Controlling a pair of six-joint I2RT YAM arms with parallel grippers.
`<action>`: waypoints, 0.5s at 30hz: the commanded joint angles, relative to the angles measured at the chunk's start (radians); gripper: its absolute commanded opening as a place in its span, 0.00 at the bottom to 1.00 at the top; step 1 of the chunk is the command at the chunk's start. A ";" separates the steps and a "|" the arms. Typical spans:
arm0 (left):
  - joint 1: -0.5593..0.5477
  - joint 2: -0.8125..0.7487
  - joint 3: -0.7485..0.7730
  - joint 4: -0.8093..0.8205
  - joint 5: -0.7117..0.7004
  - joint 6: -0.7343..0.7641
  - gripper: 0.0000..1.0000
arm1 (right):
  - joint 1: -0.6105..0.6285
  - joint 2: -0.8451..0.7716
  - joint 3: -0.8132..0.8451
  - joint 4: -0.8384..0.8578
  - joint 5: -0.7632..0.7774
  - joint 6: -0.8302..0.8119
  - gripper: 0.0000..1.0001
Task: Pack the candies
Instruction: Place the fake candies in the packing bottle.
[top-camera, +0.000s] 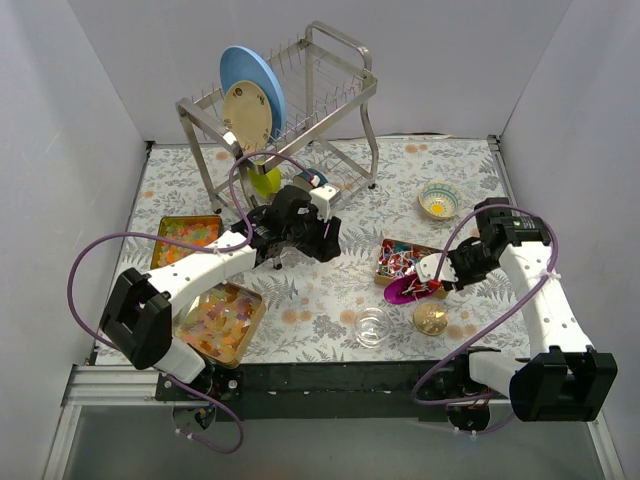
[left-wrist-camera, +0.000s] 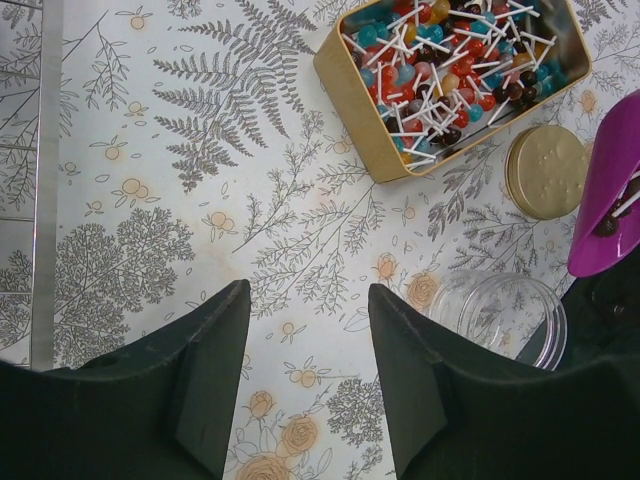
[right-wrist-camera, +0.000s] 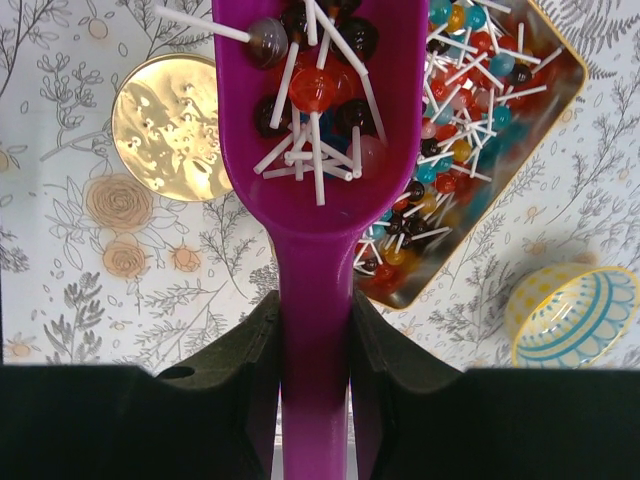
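Observation:
The candies nearest my grippers are small round red, blue and dark sweets on white sticks, filling a gold tin. My right gripper is shut on the handle of a purple scoop loaded with these candies, held over the tin's near corner. My left gripper hangs open over bare tablecloth with nothing between its fingers. A clear empty jar stands just to its right. In the top view, the scoop sits between the tin and the jar.
A round gold lid lies right of the jar. Trays of yellow-orange gummies and small coloured bits sit at the left. A yellow and blue bowl stands at the back right, and a dish rack with plates at the back.

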 joint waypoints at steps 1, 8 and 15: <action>0.004 -0.026 -0.018 0.032 0.013 0.017 0.50 | 0.043 -0.002 0.028 -0.021 0.054 -0.111 0.01; 0.010 -0.027 -0.029 0.041 0.005 0.026 0.51 | 0.133 0.015 0.066 -0.021 0.071 -0.089 0.01; 0.010 -0.041 -0.046 0.055 0.002 0.026 0.51 | 0.259 -0.001 0.060 -0.018 0.143 -0.029 0.01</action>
